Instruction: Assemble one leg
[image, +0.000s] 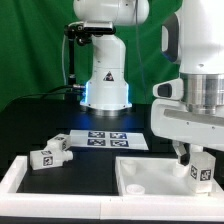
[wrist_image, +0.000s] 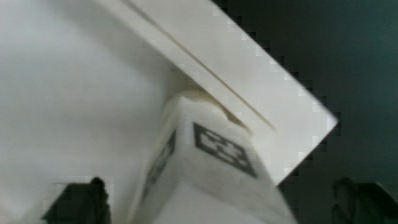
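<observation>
A white leg (image: 201, 172) with a black-and-white tag stands upright at the corner of the white tabletop panel (image: 148, 176), on the exterior view's right. My gripper (image: 194, 166) hangs over it, with a dark finger on each side. In the wrist view the leg (wrist_image: 214, 150) rises between my fingertips (wrist_image: 79, 204). There is a gap on both sides, so the gripper (wrist_image: 222, 206) is open around the leg and not touching it. The panel (wrist_image: 107, 90) fills the left of the picture behind the leg. I cannot see the leg's foot.
Two more tagged legs (image: 52, 152) lie on the exterior view's left. The marker board (image: 106, 140) lies in the middle of the black table. A white rim (image: 18, 178) runs along the front left. The robot base (image: 105, 75) stands at the back.
</observation>
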